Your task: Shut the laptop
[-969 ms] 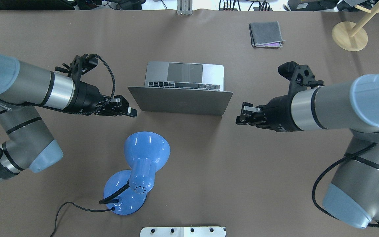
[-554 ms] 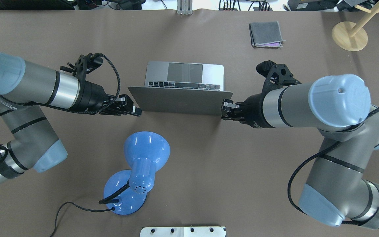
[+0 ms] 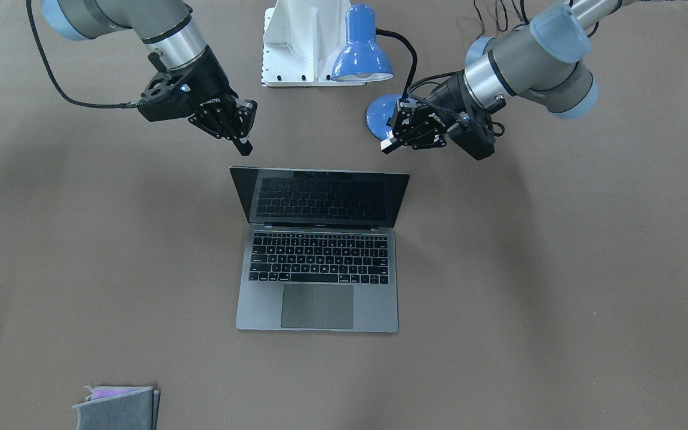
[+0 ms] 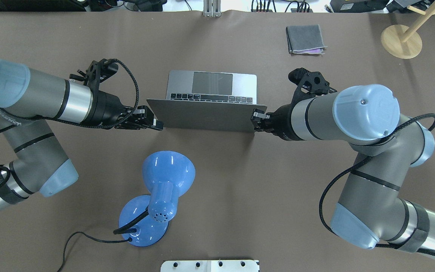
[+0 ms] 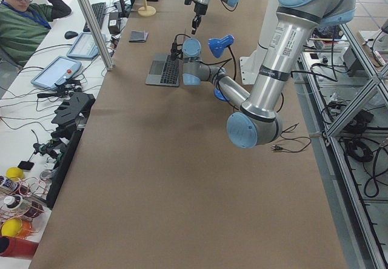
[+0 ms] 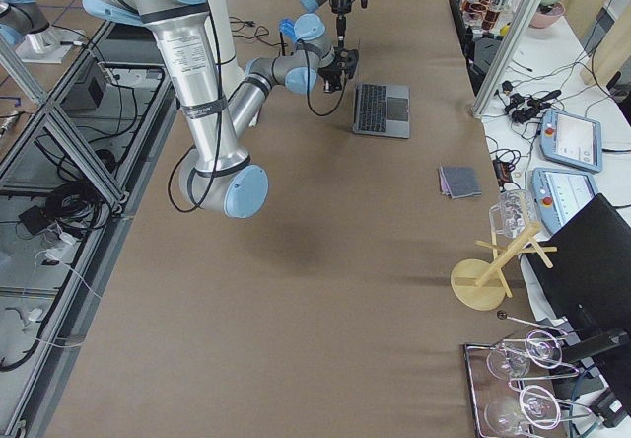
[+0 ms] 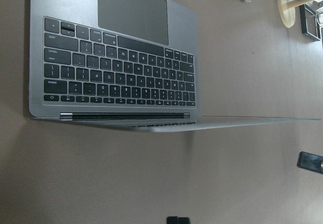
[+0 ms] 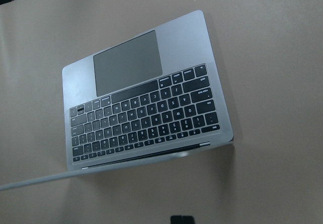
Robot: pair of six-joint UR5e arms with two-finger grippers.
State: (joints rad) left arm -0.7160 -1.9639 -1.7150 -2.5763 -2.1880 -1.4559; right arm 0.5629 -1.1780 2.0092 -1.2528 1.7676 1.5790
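Comparing with a second ago: brought both arms inward to flank the laptop [image 4: 212,85] lid. Logged left tool [image 4: 158,124] and right tool [image 4: 254,117] just beside the lid's upper corners, both clenched, gripping nothing; cannot tell whether touching. Found laptop mid-bench [image 4: 240,189], open, screen leaning back toward robot. Judged approach done; next, press lid's top edge forward and down onto keyboard.
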